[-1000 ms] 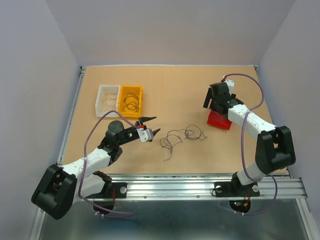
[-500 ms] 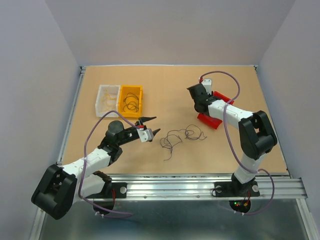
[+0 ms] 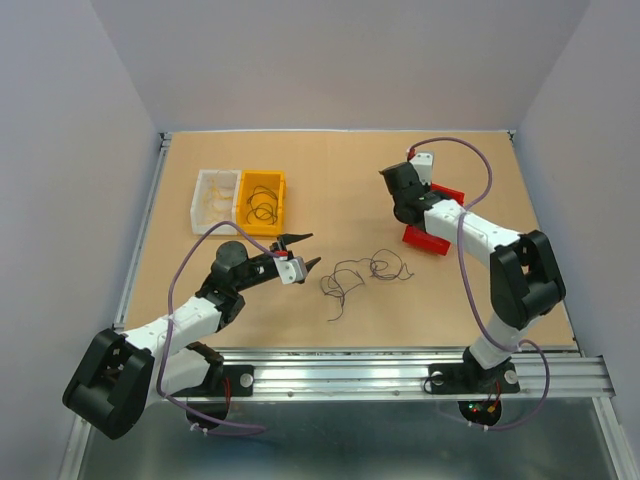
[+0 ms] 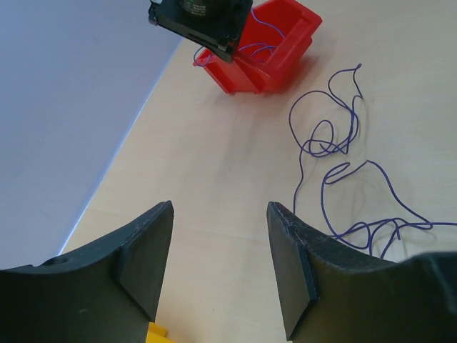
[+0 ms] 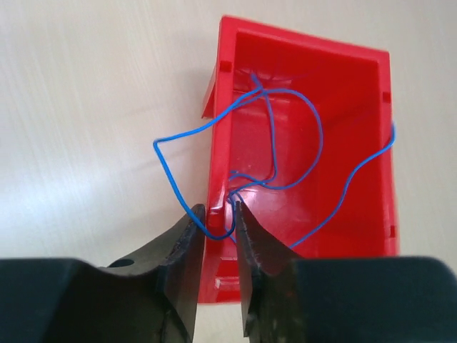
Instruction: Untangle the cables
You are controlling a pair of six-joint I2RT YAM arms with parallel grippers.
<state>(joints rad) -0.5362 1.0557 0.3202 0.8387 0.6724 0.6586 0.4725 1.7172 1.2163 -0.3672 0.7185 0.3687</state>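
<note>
Wrist-only: blue cable point(image 5: 272, 143), maybe within right claw point(image 5: 214, 230)

Bright, even, diffuse light. The cables point(image 4: 330, 151) cast faint, soft shadows on the surface point(image 4: 214, 179). The overhead view is sharp; both wrist views blur slightly along the bottom edge.

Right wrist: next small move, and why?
Probably close the right gripper fully: a loop of the blue cable sits between its nearly shut jaws at the red bin's wall, a gap shows, and part of the cable hangs outside the bin.
</note>
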